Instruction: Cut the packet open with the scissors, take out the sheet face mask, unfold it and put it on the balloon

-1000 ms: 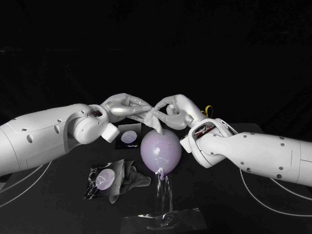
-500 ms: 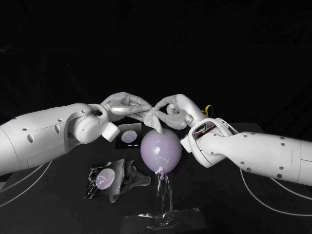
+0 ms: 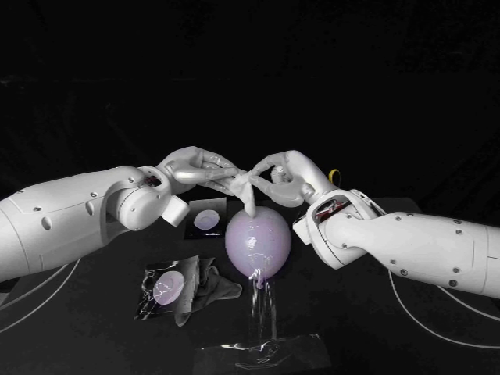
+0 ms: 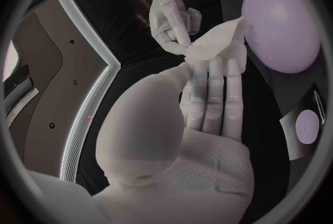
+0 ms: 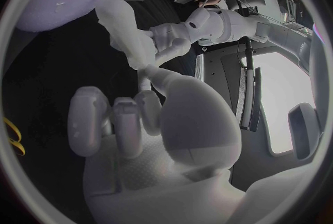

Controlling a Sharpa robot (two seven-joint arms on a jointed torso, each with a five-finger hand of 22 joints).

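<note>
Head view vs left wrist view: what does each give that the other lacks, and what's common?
Head view, not the wrist: the opened packet on the table, a yellow scissors handle. Left wrist view, not the head: the left hand's palm side, fingers out straight, sheet mask at their tips. Both: balloon, sheet mask held between left hand and right hand, dark card with pale oval.

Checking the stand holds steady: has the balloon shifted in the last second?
No. The balloon stays put beside the small card, as before.

Robot lab, black table (image 3: 357, 344), dark backdrop (image 3: 250, 62)
</note>
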